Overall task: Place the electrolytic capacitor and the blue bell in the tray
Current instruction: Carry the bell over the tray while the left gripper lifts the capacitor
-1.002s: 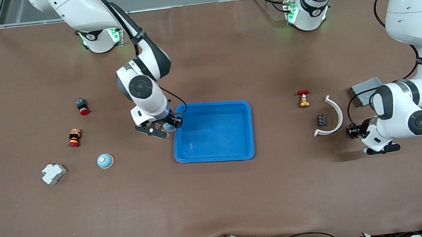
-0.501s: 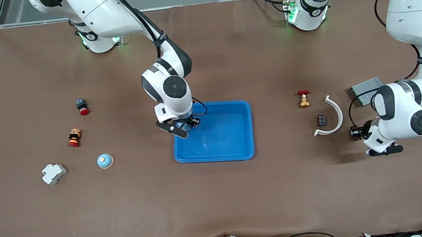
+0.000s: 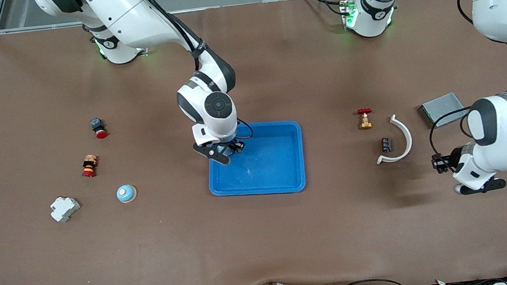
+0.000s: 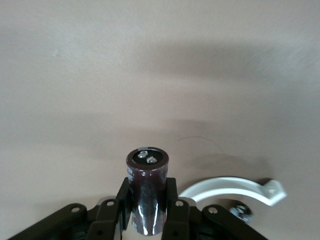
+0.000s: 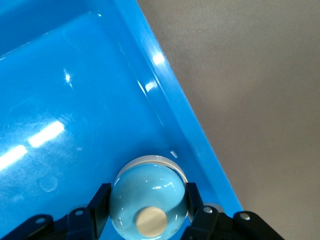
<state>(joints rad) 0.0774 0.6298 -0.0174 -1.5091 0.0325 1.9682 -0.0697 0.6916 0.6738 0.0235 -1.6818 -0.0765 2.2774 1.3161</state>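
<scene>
Blue plastic tray (image 3: 279,168) lies under the right tool (image 3: 225,150), which grips a blue bell (image 5: 147,197) just inside its rim; the front view shows this too. Left tool (image 4: 147,212) clamps the electrolytic capacitor (image 4: 146,190) over bare bench (image 3: 263,244), a white curved bracket (image 4: 232,189) close below.
</scene>
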